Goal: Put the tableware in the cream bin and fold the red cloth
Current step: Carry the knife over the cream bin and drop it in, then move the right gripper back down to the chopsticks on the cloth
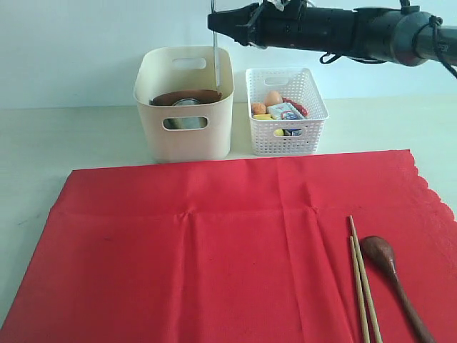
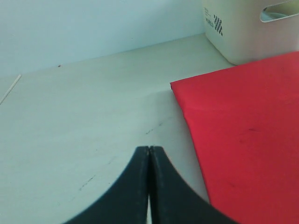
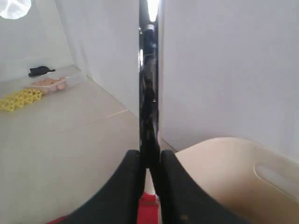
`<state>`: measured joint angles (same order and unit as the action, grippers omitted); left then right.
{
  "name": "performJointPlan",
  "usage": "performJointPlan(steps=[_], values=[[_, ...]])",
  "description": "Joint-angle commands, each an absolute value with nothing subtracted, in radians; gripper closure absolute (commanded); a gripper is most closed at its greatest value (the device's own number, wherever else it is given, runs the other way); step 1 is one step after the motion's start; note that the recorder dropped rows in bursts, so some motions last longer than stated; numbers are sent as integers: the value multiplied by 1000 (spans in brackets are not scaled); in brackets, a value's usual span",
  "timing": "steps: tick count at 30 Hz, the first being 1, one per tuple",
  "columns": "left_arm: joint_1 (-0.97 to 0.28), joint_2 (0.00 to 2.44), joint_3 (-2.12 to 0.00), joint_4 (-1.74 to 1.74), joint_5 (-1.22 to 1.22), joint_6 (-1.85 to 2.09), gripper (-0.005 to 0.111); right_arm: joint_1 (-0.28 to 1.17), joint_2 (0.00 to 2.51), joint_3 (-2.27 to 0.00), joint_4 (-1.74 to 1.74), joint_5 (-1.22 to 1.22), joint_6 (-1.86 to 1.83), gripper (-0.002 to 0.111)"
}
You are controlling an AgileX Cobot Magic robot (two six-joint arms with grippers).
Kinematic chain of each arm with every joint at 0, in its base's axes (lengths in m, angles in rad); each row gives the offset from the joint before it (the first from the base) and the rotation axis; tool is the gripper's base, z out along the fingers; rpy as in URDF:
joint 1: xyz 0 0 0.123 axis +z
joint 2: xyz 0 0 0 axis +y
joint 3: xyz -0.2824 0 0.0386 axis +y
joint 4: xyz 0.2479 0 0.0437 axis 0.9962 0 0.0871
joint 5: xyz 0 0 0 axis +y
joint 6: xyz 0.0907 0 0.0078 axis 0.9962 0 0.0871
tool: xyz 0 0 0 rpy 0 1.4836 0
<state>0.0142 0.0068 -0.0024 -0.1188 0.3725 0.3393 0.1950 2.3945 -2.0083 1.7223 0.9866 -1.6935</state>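
Nearest to the camera, the red cloth [image 1: 214, 243] is spread flat on the pale table [image 2: 84, 116], with crease lines across it and its scalloped edge on the right side of the exterior view. Behind the cloth, the cream bin [image 1: 184, 136] is placed close to the far edge of the cloth. The white lattice basket [image 1: 285, 136] is placed just beside the bin, on its right, and small food items are seen in it. Inside the bin the brown round plate [image 1: 186, 95] is seen, leaning, and something metallic is visible under it.

The wooden chopsticks [image 1: 363, 286] are laid side by side on the right near part of the cloth, and the dark wooden spoon [image 1: 396, 282] is laid just beside them, further right.

The metal knife [image 1: 214, 61] is held upright over the bin, its lower end inside the opening. The right gripper [image 3: 149, 161] is clamped on this knife. The left gripper [image 2: 149, 151] is seen with its jaws pressed together and nothing between them, above bare table near a corner of the cloth.
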Motion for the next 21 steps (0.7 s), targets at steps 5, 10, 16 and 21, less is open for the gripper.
performJointPlan(steps=[5, 10, 16, 21], values=[[10, 0, 0, -114, 372, 339, 107, 192, 2476, -2031, 1708, 1000, -1700, 107], [10, 0, 0, -114, 372, 339, 107, 192, 2480, -2031, 1573, 974, -1649, 75], [10, 0, 0, -114, 372, 339, 107, 186, 2421, -2031, 1533, 963, -1492, 55], [10, 0, 0, -114, 372, 339, 107, 183, 2325, -2031, 1290, 946, -1282, 55]])
